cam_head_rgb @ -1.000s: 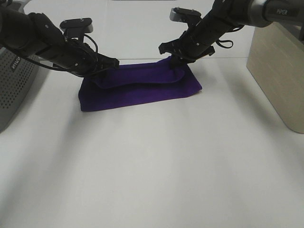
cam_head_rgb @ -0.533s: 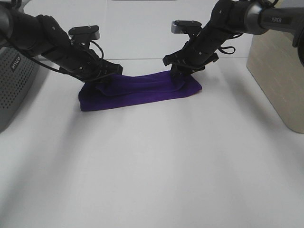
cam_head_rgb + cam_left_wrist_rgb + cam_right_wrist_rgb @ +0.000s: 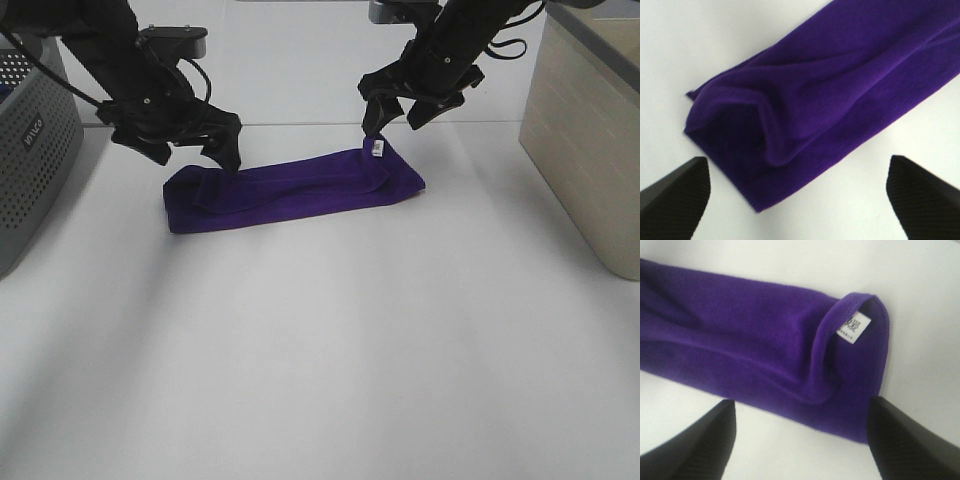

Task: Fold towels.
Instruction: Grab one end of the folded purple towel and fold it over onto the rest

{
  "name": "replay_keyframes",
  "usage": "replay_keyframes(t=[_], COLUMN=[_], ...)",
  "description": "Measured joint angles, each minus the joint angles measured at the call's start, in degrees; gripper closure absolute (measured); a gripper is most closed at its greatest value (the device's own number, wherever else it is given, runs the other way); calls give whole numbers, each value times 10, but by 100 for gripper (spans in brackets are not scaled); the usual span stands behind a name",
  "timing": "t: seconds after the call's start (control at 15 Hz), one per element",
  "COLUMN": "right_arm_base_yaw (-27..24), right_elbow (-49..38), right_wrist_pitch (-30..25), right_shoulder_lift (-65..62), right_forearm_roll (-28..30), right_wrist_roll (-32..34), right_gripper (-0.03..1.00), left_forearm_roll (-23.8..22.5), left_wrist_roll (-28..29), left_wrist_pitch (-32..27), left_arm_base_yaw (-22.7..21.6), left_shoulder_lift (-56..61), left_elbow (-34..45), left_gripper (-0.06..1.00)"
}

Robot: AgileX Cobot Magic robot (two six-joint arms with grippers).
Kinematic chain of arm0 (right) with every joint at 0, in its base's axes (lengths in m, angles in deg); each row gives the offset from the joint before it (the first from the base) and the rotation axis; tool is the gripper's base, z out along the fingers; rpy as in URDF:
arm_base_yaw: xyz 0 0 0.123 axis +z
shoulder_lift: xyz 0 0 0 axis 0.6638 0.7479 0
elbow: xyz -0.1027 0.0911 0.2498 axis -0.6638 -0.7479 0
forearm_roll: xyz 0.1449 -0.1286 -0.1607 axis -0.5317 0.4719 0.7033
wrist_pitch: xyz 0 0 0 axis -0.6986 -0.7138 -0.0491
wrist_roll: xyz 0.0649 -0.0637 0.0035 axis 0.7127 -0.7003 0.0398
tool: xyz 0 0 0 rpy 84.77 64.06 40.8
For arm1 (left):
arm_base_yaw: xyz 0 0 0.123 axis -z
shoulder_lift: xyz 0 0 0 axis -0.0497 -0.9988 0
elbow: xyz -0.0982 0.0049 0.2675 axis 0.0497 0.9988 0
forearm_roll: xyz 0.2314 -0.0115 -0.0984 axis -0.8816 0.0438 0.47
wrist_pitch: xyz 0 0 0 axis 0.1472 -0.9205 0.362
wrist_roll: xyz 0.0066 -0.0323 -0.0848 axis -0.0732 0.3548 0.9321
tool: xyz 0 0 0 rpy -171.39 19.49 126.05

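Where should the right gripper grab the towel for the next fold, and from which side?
I'd take the short end at the white tag, where the towel's top layer curls up into a lip. Come down from above with the right gripper, which hangs open over that end; the cloth is also rumpled at its left end.

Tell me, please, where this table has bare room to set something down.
The widest bare stretch is the white table in front of the purple towel, running between the grey basket and the beige bin. It is crowded at the towel's ends, where the left hand and right hand hover open.
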Motion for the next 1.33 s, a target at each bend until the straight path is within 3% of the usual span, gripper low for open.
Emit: replay_keyframes(t=[0.07,0.2,0.33,0.6,0.8,1.33], right_arm_base_yaw=[0,0,0,0,0,0], right_elbow=[0,0,0,0,0,0], right_wrist_pitch=[-31,-82,-111,-140,-149,-150], right_shoulder_lift=[-13,-33,-45,-58,-58,-58], right_forearm_roll=[0,5,6,9,10,10], right_wrist_roll=[9,24,36,39,41,48], right_gripper=[25,24,25,25,25,25], left_forearm_roll=[-32,-25,45,236,306,336], left_wrist_roll=[28,36,-1,-111,-163,-189], left_wrist_pitch=[-56,-130,-162,-166,-179,-176], left_arm_base_yaw=[-3,-25,-65,-147,-171,-173], left_shoulder_lift=[-1,-11,-37,-72,-97,-148], left_elbow=[-23,-60,-68,-68,-70,-73], left_gripper=[7,7,7,7,7,7])
